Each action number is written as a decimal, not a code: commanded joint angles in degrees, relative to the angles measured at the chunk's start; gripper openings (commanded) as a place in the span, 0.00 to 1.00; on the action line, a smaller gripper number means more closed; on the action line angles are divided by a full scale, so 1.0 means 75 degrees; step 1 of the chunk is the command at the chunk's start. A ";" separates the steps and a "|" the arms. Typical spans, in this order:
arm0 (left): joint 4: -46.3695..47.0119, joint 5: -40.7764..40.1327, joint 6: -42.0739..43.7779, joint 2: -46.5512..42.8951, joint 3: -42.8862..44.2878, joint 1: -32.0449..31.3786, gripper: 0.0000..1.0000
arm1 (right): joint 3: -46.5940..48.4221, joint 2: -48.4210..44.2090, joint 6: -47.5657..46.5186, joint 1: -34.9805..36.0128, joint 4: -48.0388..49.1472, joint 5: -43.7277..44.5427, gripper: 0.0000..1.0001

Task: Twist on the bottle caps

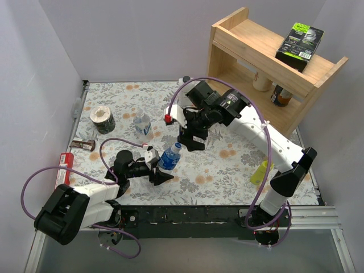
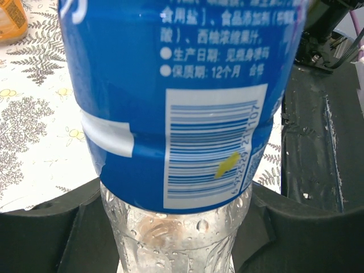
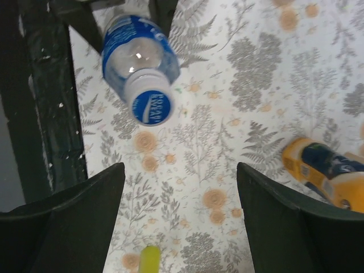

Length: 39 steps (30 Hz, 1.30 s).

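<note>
Left claw (image 1: 160,168) gripping, right claw (image 1: 191,142) spread wide, pointing down

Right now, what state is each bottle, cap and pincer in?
Left pincer: shut on held bottle.
Held bottle: tilted, capped.
White cap: on the held bottle's neck.
Right pincer: open, empty.
Second bottle: upright, untouched.
Orange bottle: untouched, apart from both pincers.

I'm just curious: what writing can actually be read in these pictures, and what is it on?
"生产日期:见瓶身喷码": blue label of the tilted bottle.
"保质期:12个月": same label.
Digits beside the barcode: too blurred.
Blue print on that bottle's cap: blurred.
Print on the black-and-green box: too small.
</note>
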 commanded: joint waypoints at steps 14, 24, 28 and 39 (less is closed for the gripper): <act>-0.0677 0.0336 -0.0503 -0.0357 0.0616 0.0039 0.00 | -0.0513 -0.0262 -0.0613 0.0108 0.1686 -0.1800 0.98; -0.0361 0.0008 -0.0972 -0.0428 0.0452 0.0073 0.00 | -0.0794 -0.0414 -0.0496 0.0425 0.1592 -0.1497 0.97; -0.0221 -0.0051 -0.1183 -0.0427 0.0428 0.0132 0.00 | -0.0969 -0.0542 -0.0402 0.0460 0.1615 -0.0901 0.97; 0.0049 -0.0214 -0.1359 -0.0439 0.0335 0.0273 0.00 | -0.1228 -0.0754 -0.0249 0.0472 0.1241 -0.0324 0.97</act>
